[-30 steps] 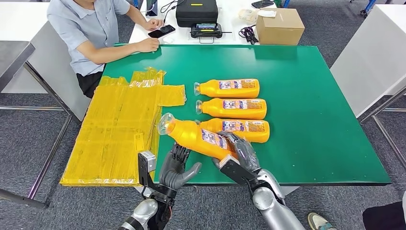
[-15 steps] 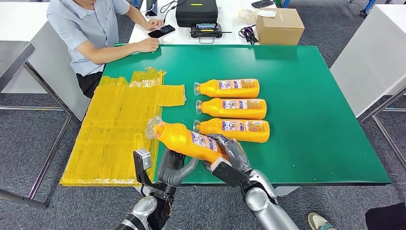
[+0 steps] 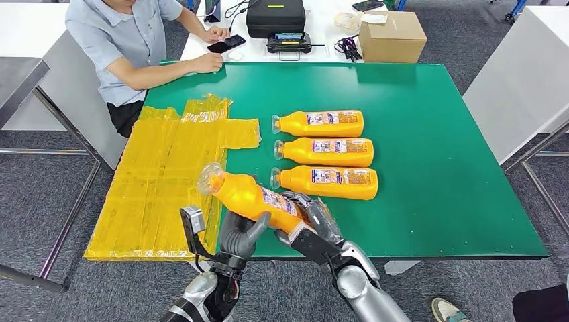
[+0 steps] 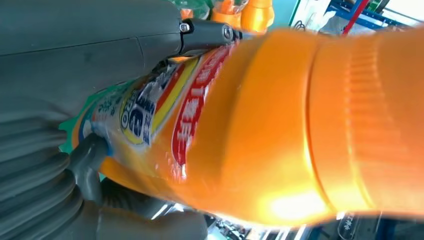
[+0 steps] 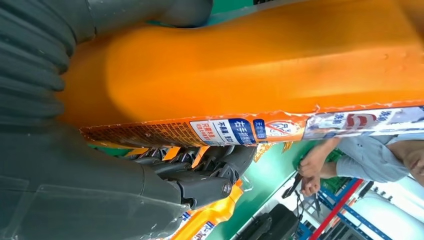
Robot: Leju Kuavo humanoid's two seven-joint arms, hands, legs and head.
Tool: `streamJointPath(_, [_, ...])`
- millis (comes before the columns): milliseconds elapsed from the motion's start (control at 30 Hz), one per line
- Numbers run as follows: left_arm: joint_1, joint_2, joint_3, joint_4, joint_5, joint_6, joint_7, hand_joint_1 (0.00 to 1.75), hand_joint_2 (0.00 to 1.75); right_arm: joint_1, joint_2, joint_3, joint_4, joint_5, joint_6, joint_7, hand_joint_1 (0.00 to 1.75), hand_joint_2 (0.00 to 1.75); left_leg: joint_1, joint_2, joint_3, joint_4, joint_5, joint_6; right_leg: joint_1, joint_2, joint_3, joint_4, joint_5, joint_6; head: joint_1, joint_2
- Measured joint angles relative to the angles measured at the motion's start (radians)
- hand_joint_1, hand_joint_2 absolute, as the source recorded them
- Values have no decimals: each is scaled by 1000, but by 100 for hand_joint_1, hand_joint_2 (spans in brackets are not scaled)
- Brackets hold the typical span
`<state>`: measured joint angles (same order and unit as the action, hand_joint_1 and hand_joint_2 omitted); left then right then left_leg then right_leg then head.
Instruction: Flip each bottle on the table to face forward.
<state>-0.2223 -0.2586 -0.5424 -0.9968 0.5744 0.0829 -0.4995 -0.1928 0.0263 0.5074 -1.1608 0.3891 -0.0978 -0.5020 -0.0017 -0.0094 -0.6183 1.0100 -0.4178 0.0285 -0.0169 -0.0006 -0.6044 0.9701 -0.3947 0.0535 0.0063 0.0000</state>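
Glossy orange plastic bottle (image 3: pixel 258 199); matt green tabletop (image 3: pixel 436 168).

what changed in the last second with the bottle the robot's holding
The right hand has carried the held bottle left and slightly toward the robot; the left hand, open before, now touches it from beneath. The three bottles on the green table stayed put.

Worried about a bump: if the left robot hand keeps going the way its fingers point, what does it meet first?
The held bottle itself: the left robot hand already reaches up to its underside. Past that lies the nearest bottle on the table, though depth is unclear.
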Motion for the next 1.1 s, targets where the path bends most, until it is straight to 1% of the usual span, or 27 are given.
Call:
streamJointPath(200, [1, 0, 13, -4, 5, -7, 1, 175, 175, -1, 4, 2, 9, -5, 2, -1, 138, 175, 0, 0, 0, 0, 0, 0, 0, 0, 0, 0, 0, 0, 0, 0])
streamJointPath(233, [2, 0, 15, -6, 5, -7, 1, 175, 175, -1, 5, 2, 11, -6, 2, -1, 130, 175, 0, 0, 0, 0, 0, 0, 0, 0, 0, 0, 0, 0, 0, 0])
streamJointPath(267, [3, 0, 16, -8, 5, -8, 0, 175, 175, -1, 6, 2, 13, -8, 2, -1, 117, 175, 0, 0, 0, 0, 0, 0, 0, 0, 0, 0, 0, 0, 0, 0])
streamJointPath(333, [7, 0, 18, -13, 5, -8, -2, 175, 175, -1, 8, 2, 16, -9, 2, -3, 48, 175, 0, 0, 0, 0, 0, 0, 0, 0, 0, 0, 0, 0, 0, 0])
streamJointPath(367, [8, 0, 19, -16, 4, -7, -4, 175, 175, -1, 9, 2, 17, -10, 1, -4, 21, 175, 0, 0, 0, 0, 0, 0, 0, 0, 0, 0, 0, 0, 0, 0])
streamJointPath(400, [10, 0, 19, -19, 1, -6, -7, 175, 175, 0, 9, 2, 18, -9, 1, -5, 0, 175, 0, 0, 0, 0, 0, 0, 0, 0, 0, 0, 0, 0, 0, 0])
streamJointPath(567, [23, 1, 15, -44, -40, 17, -29, 175, 175, 5, 16, 5, 23, -1, 0, 5, 0, 175, 0, 0, 0, 0, 0, 0, 0, 0, 0, 0, 0, 0, 0, 0])
streamJointPath(667, [31, 2, 10, -67, -87, 63, -41, 175, 175, 15, 16, 5, 27, 4, -8, 14, 0, 175, 0, 0, 0, 0, 0, 0, 0, 0, 0, 0, 0, 0, 0, 0])
streamJointPath(733, [35, 5, 5, -85, -143, 118, -52, 175, 175, 26, 15, 4, 29, 6, -19, 16, 0, 175, 0, 0, 0, 0, 0, 0, 0, 0, 0, 0, 0, 0, 0, 0])
streamJointPath(900, [38, 17, -14, -122, -357, 310, -80, 175, 175, 49, 12, -8, 30, 24, -61, 18, 0, 175, 0, 0, 0, 0, 0, 0, 0, 0, 0, 0, 0, 0, 0, 0])
streamJointPath(1000, [39, 27, -15, -141, -477, 397, -63, 175, 175, 61, 7, -24, 30, 39, -86, 17, 0, 175, 0, 0, 0, 0, 0, 0, 0, 0, 0, 0, 0, 0, 0, 0])
streamJointPath(1100, [42, 41, -6, -169, -645, 457, -21, 175, 175, 73, 6, -49, 30, 56, -98, 13, 0, 175, 0, 0, 0, 0, 0, 0, 0, 0, 0, 0, 0, 0, 0, 0])
